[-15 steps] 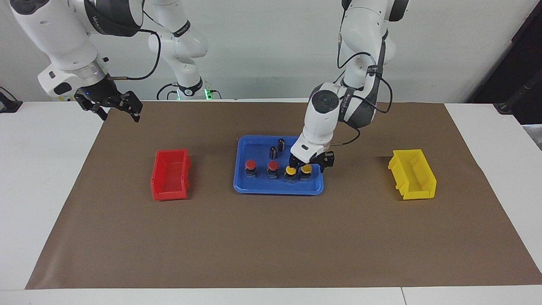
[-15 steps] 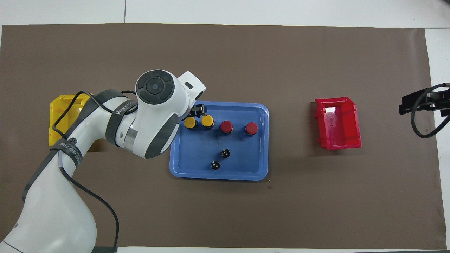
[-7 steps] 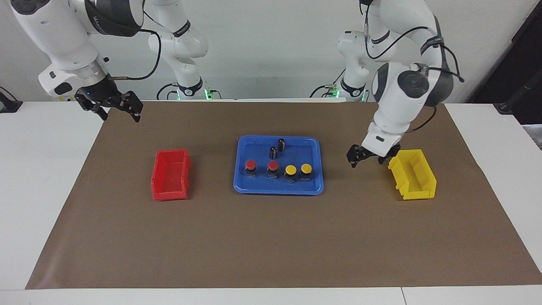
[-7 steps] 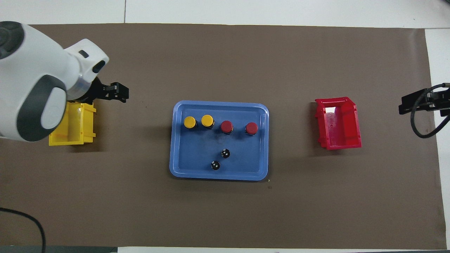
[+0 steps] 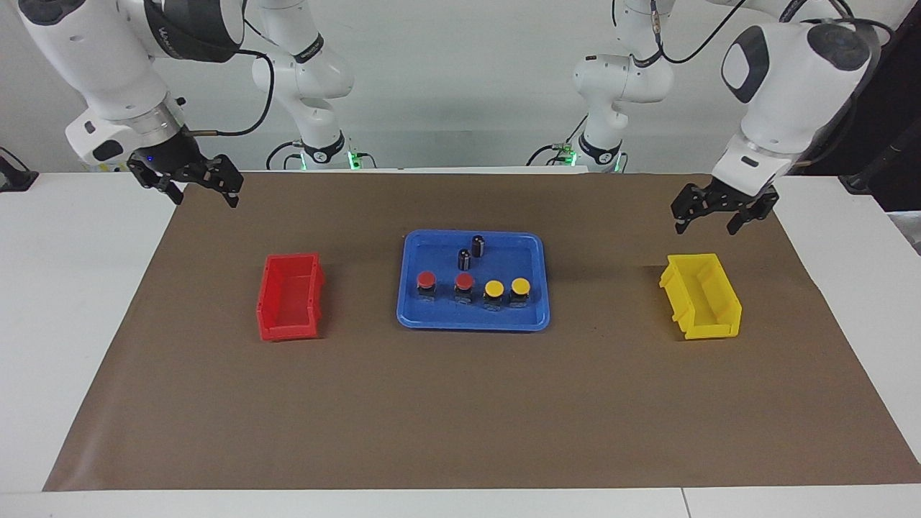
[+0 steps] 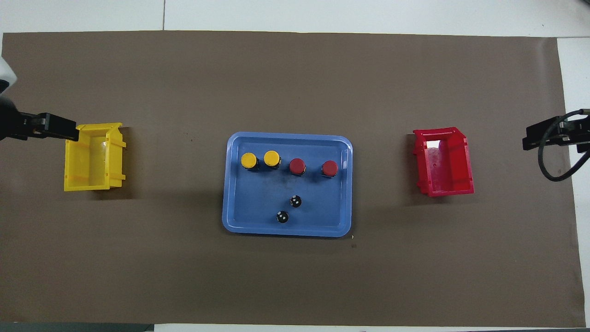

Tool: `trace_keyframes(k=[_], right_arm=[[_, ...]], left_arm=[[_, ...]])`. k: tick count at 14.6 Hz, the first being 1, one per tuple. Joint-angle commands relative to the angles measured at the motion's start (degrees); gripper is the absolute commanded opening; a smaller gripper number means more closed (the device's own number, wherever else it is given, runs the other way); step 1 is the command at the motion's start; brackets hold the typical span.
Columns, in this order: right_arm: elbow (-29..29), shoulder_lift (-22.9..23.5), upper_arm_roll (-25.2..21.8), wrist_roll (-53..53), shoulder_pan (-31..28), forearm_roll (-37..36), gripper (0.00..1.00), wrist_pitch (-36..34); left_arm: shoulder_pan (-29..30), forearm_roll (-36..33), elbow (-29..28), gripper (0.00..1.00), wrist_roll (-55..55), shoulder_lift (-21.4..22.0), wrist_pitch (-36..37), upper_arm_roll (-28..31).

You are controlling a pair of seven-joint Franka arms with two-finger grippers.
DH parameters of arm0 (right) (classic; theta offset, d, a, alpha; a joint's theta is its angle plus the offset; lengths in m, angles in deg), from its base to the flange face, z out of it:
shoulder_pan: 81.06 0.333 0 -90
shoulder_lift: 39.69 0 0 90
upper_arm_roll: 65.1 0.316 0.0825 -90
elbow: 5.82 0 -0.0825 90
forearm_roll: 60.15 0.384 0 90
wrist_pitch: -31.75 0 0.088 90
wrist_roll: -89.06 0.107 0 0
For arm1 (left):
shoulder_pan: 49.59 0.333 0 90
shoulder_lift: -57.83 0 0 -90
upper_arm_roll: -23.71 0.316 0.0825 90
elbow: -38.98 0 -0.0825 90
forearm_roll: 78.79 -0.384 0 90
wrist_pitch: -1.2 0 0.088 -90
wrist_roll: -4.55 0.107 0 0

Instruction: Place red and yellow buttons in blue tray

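Two red buttons (image 5: 427,280) (image 5: 464,282) and two yellow buttons (image 5: 493,289) (image 5: 520,287) stand in a row in the blue tray (image 5: 439,313) at mid-table. From overhead, the yellow buttons (image 6: 249,160) (image 6: 272,158) and the red buttons (image 6: 297,165) (image 6: 329,168) sit in the half of the tray (image 6: 258,203) farther from the robots. My left gripper (image 5: 705,226) hangs open and empty in the air by the yellow bin, at the left arm's end. My right gripper (image 5: 203,198) waits open and empty over the mat's edge at the right arm's end.
Two dark capless cylinders (image 5: 478,244) (image 5: 464,259) stand in the tray nearer the robots. An empty red bin (image 5: 290,296) sits toward the right arm's end, an empty yellow bin (image 5: 701,295) toward the left arm's end. A brown mat (image 5: 460,417) covers the table.
My left gripper has lifted off the yellow buttons in the tray and swung, empty, out to the yellow bin at its own end. The right arm has not moved.
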Motion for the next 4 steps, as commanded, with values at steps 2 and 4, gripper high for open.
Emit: trace_keyframes(k=[2,4], right_arm=[[0.78,-0.77,0.31,-1.25,-0.06,0.06,1.00,0.23],[0.78,-0.77,0.31,-1.16,-0.06,0.06,1.00,0.23]], left_arm=[[2.17,-1.20,2.00,1.00,5.17,1.11,4.97,-0.15],[3.14,-1.20,2.01,1.00,7.03,1.56,6.38,-0.15]])
